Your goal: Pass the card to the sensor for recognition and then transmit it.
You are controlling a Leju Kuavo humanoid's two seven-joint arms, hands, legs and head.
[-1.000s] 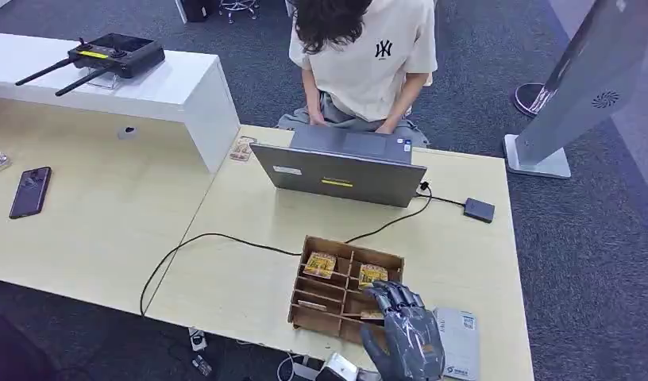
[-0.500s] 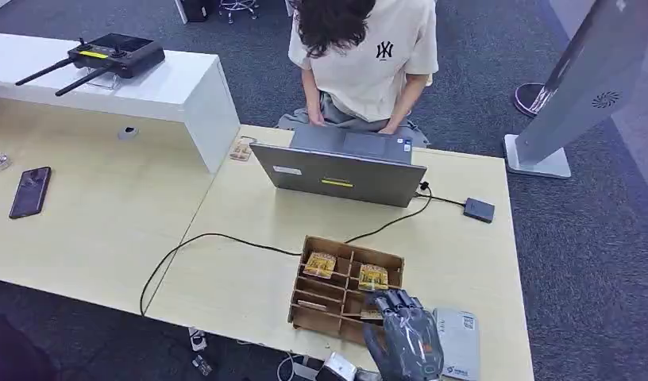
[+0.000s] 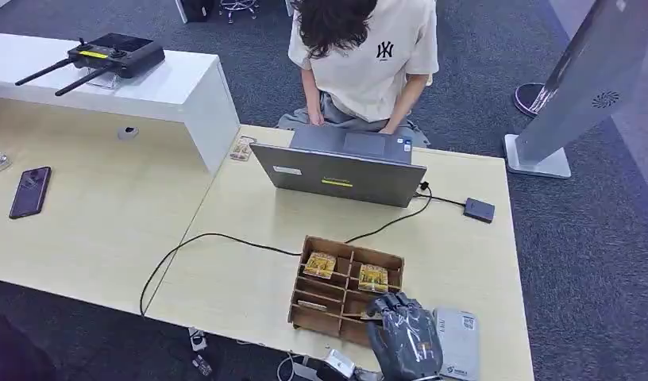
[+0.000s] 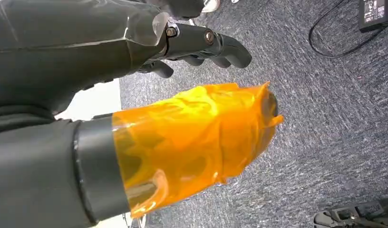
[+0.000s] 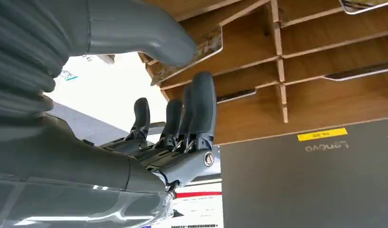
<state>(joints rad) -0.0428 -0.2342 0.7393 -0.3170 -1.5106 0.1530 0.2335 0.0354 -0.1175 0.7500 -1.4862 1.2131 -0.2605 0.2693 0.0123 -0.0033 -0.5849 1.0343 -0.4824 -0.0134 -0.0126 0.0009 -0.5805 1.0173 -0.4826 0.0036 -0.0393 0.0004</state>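
A wooden divider box [image 3: 308, 311] stands at the table's near edge, with patterned cards [image 3: 319, 264] [image 3: 372, 278] lying in its far compartments. My right hand [image 3: 404, 337] hangs over the box's near right corner. In the right wrist view the thumb [image 5: 149, 33] and the fingers [image 5: 197, 107] stand apart, with the edge of a brown card [image 5: 208, 42] between them; I cannot see a firm grip. The black sensor [image 3: 479, 209] lies at the table's far right, wired to the laptop [image 3: 337, 168]. My left hand [image 4: 182, 95], its thumb wrapped in orange film, hangs over carpet and holds nothing.
A person [image 3: 360, 55] sits behind the laptop, hands in the lap. A white leaflet [image 3: 460, 343] lies just right of my right hand. A black cable [image 3: 202, 236] crosses the table. Other cards [image 3: 241, 149], a phone [image 3: 29, 190] and a controller [image 3: 114, 54] lie to the left.
My right hand has sunk lower over the box's near right corner. Nothing else has shifted.
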